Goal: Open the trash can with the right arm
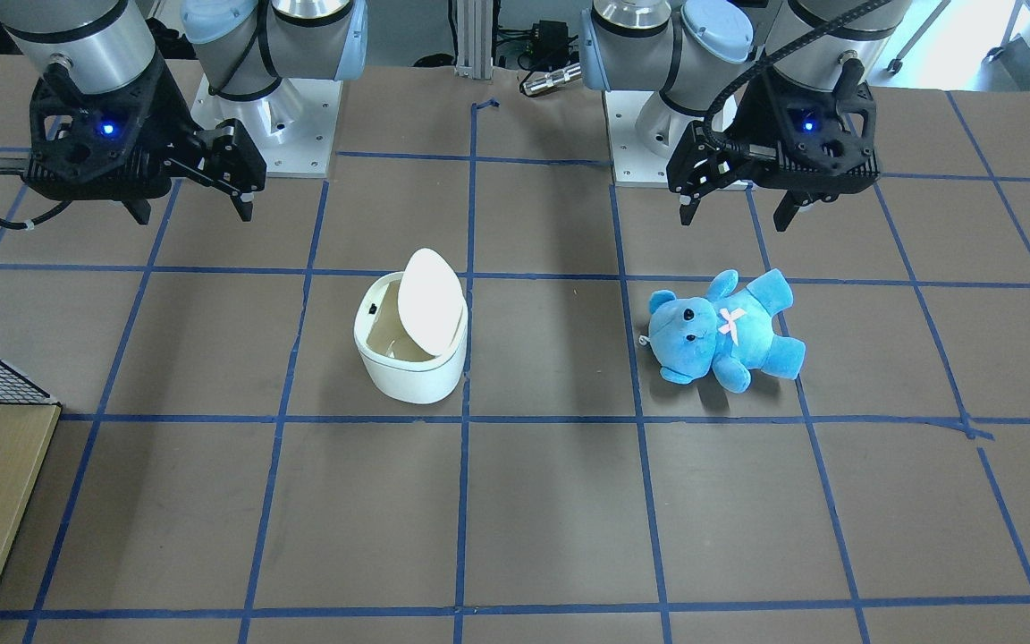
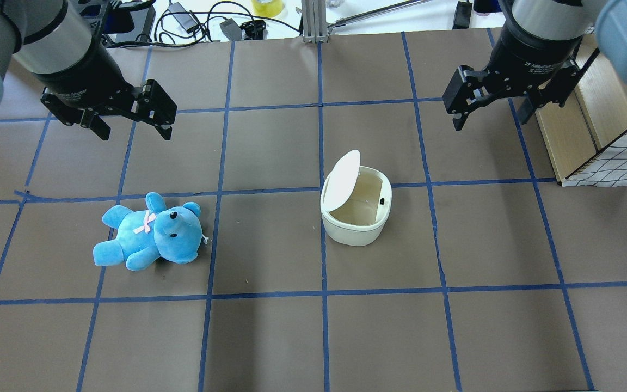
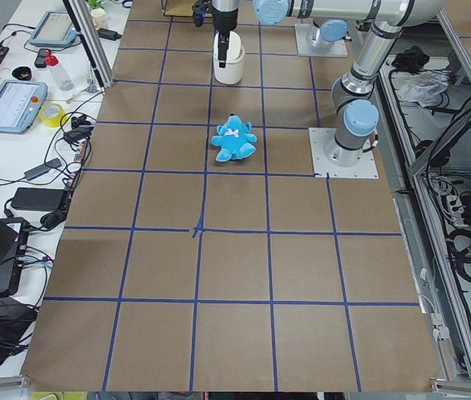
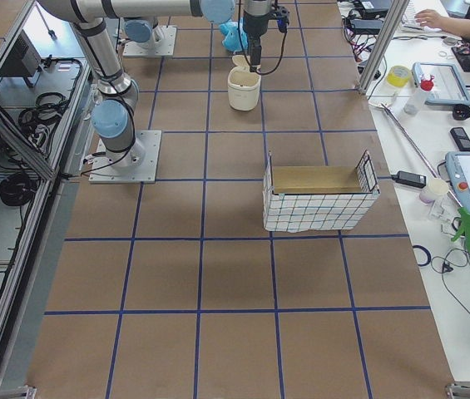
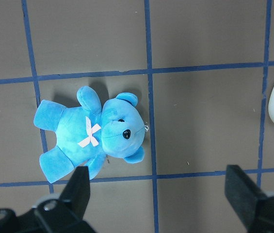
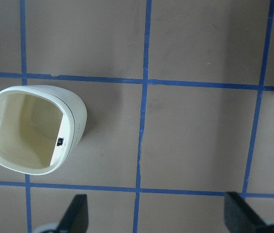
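The white trash can (image 1: 410, 362) stands near the table's middle with its lid (image 1: 430, 300) flipped up, so the beige inside shows. It also shows in the overhead view (image 2: 355, 231) and at the left of the right wrist view (image 6: 73, 119). My right gripper (image 1: 191, 210) is open and empty. It hangs above the table, behind the can and to its side, apart from it; it also shows in the overhead view (image 2: 490, 113). My left gripper (image 2: 135, 130) is open and empty above the blue teddy bear (image 2: 147, 239).
The teddy bear (image 1: 725, 331) lies on its back on the robot's left half. A wooden box with a wire-grid basket (image 2: 610, 155) sits at the table's edge beyond the right gripper. Blue tape lines mark the brown table.
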You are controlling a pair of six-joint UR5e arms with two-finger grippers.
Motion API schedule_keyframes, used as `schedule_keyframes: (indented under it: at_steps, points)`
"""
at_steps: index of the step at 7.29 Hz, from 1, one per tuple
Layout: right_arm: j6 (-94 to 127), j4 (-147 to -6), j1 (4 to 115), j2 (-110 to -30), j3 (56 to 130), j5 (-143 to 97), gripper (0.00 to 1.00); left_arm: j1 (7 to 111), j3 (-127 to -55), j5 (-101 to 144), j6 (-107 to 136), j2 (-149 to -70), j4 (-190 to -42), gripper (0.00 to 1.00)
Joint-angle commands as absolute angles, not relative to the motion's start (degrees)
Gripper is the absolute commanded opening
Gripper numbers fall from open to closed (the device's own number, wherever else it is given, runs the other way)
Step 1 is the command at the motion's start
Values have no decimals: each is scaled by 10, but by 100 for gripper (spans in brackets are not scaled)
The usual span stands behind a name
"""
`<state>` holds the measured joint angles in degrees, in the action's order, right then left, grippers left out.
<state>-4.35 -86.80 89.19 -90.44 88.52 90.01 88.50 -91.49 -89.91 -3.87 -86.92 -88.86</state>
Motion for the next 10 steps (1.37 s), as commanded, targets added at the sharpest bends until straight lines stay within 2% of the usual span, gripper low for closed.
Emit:
schedule_keyframes:
  at_steps: [1,5,6,7,8,9,10]
  points:
    - [-38,-870,892,-904,884,899,100,885,-915,-899,-39,-869,-889,100]
    - [24,-904,952,-892,876,901,99,885,-915,-899,-39,-869,-889,100]
    - [43,-905,955,-889,875,898,96,885,-915,-899,-40,-869,-889,100]
    - [46,-905,957,-889,875,898,89,885,-915,-899,-39,-869,-889,100]
    - [46,-905,957,-889,875,898,87,885,-915,-899,-39,-869,-889,100]
    - [54,-904,962,-889,876,899,61,885,-915,-899,-39,-869,-889,100]
    - [60,-904,969,-887,875,900,61,885,-915,-899,-39,-869,-889,100]
